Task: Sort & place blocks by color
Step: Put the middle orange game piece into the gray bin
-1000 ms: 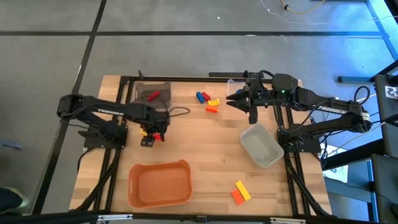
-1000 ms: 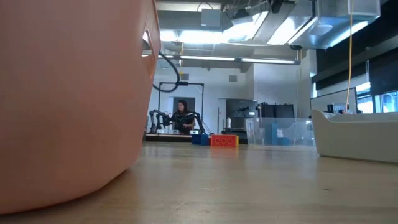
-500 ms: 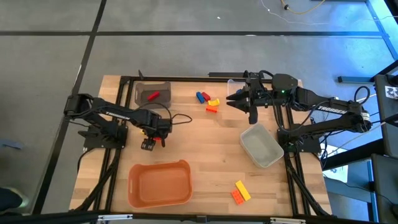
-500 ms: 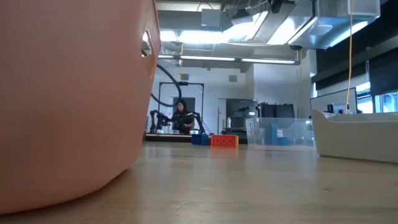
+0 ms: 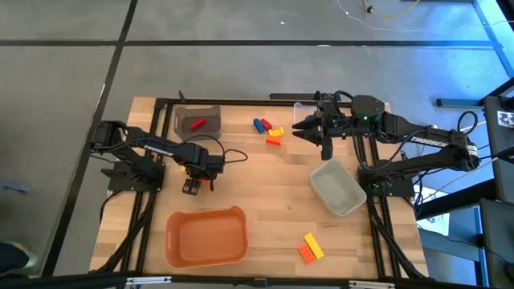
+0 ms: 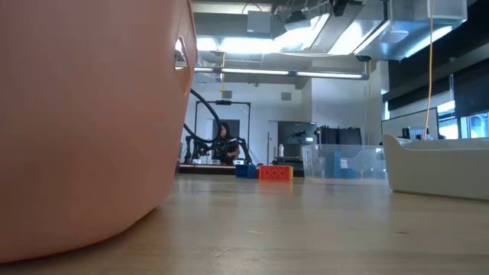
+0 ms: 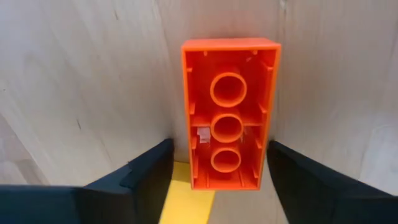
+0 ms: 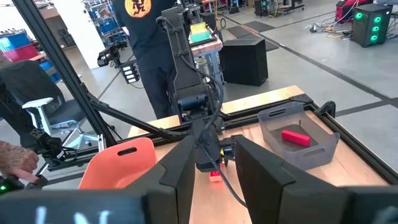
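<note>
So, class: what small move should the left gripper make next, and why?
Probably close the left gripper on the orange block: its fingers flank the block, seemingly not yet clamped. The right gripper waits near the table's far edge.

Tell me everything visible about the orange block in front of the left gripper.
The orange block is a rectangular plastic toy brick seen from its hollow underside: thin walls, three round tubes in a row and small ribs inside. It lies on the wooden table between the left gripper's two dark fingers, which stand open on either side of it without clearly pressing it. A yellow piece shows just beside its near end, partly hidden.
</note>
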`<state>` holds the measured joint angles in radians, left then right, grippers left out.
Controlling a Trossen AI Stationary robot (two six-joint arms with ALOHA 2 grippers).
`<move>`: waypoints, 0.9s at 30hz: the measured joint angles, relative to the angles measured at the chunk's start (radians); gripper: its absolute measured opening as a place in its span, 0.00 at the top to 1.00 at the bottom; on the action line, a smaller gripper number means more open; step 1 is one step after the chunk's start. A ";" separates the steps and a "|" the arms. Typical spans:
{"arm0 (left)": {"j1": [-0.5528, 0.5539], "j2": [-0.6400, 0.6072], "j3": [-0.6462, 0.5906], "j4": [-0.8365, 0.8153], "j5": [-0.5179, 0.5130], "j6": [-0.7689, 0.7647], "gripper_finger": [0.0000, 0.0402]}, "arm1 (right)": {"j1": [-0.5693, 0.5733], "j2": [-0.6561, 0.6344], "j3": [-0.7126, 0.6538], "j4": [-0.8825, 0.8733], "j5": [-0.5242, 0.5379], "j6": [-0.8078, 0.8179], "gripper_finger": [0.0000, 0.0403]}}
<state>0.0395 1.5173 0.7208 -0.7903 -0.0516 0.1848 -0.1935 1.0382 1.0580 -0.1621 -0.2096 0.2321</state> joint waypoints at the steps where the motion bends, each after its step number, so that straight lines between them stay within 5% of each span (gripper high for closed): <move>1: 0.000 0.000 0.000 -0.001 -0.007 -0.003 0.46 | 0.000 0.000 0.000 0.000 0.000 0.000 0.72; 6: 0.000 -0.010 -0.001 -0.002 -0.010 -0.039 0.68 | 0.000 0.000 0.000 0.000 0.000 0.000 0.72; 19: 0.004 -0.180 0.202 -0.056 -0.121 -0.079 0.69 | -0.014 0.010 0.001 -0.120 0.111 0.169 0.70; 27: 0.004 -0.141 0.462 -0.065 -0.205 -0.027 0.69 | -0.038 0.137 0.001 -0.217 0.036 0.376 0.43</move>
<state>0.0437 1.3763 1.1830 -0.8554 -0.2562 0.1574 -0.2310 1.1752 1.0592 -0.3795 -0.1735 0.6085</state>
